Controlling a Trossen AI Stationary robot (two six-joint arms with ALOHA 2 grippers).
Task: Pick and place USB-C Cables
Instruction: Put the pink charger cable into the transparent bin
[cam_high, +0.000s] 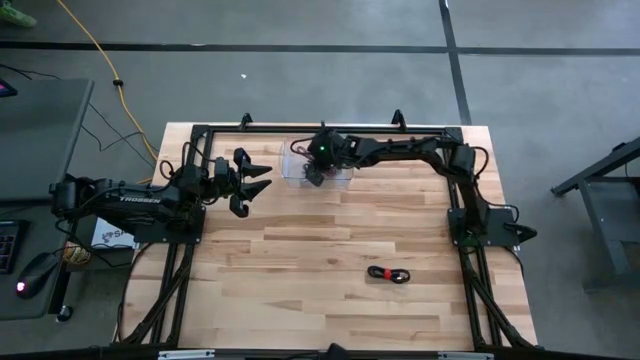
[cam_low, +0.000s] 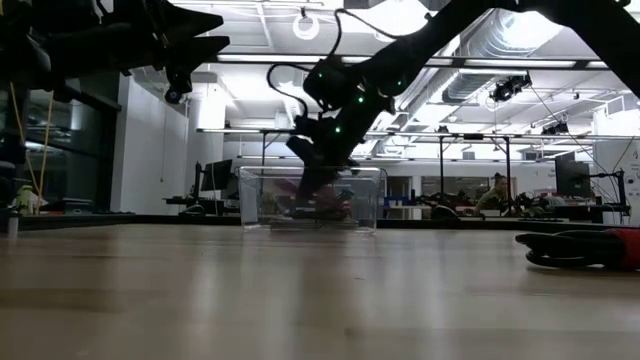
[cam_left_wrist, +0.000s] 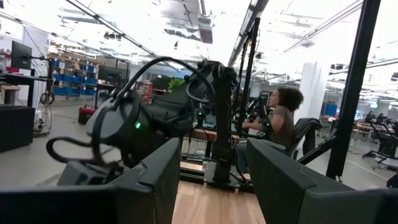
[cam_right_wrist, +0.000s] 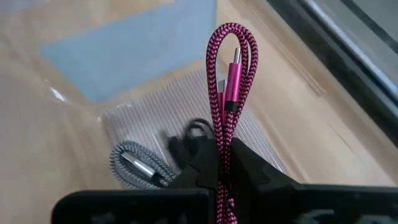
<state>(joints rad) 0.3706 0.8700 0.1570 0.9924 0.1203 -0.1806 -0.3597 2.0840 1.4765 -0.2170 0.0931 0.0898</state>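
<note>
A clear plastic box (cam_high: 300, 160) stands near the table's far edge. My right gripper (cam_high: 316, 172) reaches down into it, shut on the pink-magenta cable (cam_right_wrist: 231, 68). A silver-grey cable bundle (cam_right_wrist: 134, 165) lies on the box's ribbed floor beside the fingers. The red-and-black cable (cam_high: 388, 274) lies on the bare wood toward the near right and also shows in the low view (cam_low: 580, 248). My left gripper (cam_high: 250, 182) hangs open above the table, left of the box, with nothing between its fingers (cam_left_wrist: 155, 180). My right gripper pinches the bundled pink-magenta cable between its two fingers (cam_right_wrist: 255, 168), several strands side by side. The fingers slant down into the box from above. The cable's looped end (cam_right_wrist: 231, 34) and its two plugs stand out past the fingertips, over the box's floor.
A black frame (cam_high: 200, 130) borders the table's far, left and right sides. A yellow cord (cam_high: 110, 70) runs over the floor beyond the far left corner. A person (cam_left_wrist: 283, 121) sits in the room behind the table. Bare wood lies between the box and the red-and-black cable.
</note>
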